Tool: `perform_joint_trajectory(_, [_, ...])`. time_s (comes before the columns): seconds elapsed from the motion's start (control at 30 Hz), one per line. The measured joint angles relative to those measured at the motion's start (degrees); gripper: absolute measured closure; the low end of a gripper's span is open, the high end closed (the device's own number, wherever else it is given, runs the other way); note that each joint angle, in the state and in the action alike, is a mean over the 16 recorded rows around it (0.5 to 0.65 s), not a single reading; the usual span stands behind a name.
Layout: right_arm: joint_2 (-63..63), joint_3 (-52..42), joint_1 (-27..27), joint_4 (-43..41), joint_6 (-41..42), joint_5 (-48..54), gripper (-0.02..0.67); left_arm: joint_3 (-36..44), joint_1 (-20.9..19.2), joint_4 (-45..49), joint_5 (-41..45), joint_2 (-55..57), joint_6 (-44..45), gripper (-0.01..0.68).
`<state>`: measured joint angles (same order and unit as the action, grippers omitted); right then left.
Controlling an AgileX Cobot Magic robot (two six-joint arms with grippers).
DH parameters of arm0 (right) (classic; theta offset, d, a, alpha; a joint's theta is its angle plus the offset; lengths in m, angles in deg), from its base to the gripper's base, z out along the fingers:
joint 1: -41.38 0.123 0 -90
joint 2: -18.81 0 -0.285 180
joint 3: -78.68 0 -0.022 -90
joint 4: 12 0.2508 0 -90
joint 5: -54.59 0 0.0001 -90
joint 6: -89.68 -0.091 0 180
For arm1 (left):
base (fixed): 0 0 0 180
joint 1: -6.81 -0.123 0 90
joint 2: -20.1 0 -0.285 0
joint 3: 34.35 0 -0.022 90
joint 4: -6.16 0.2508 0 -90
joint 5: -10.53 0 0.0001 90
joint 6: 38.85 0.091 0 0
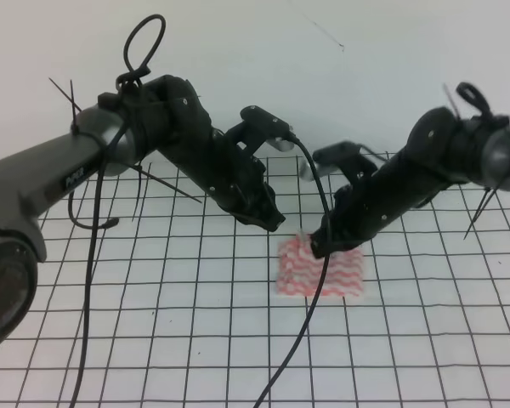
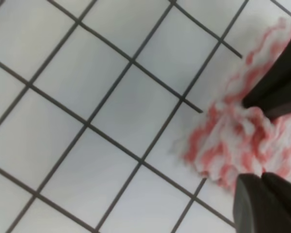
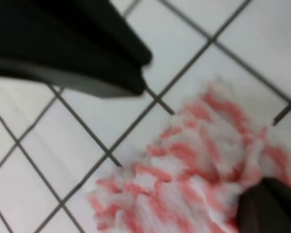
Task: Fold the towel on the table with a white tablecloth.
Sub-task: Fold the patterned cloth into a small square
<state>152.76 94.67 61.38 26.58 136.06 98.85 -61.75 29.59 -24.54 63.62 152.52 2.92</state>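
Two black jointed robot arms reach inward from either side and angle downward toward the middle. The left arm has a grey upper segment with loose black cables looped along it. Its end effector hangs low with its tip pointing down and right; its fingers are parted. The right arm slopes down to the left. Its end effector is low, with dark fingers spread apart in the wrist view.

A table with a white tablecloth printed with a thin black square grid fills the scene. A small red-pink and white wavy-striped towel lies right of centre.
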Motion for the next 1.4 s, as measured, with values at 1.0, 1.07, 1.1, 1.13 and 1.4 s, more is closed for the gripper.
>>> perform_joint_trajectory(1.0, [-2.88,0.02,-3.14,2.65,1.98,0.38,0.648,0.00,1.21,-6.07,-1.37,5.45,3.51,0.674])
perform_joint_trajectory(1.07, [-2.41,-0.01,-3.14,2.44,2.02,0.64,0.648,0.00,1.24,-5.49,-2.02,5.99,3.51,0.674])
perform_joint_trajectory(1.1, [-2.13,-0.03,-3.14,2.32,2.05,0.76,0.648,0.00,1.23,-5.21,-2.34,6.20,3.52,0.674])
perform_joint_trajectory(1.13, [-1.84,-0.04,-3.15,2.18,2.07,0.91,0.648,0.00,1.22,-4.94,-2.67,6.37,3.52,0.674])
perform_joint_trajectory(1.4, [-0.38,-0.15,-3.39,1.03,2.23,1.95,0.648,0.01,1.20,-3.09,-3.24,5.45,3.51,0.675])
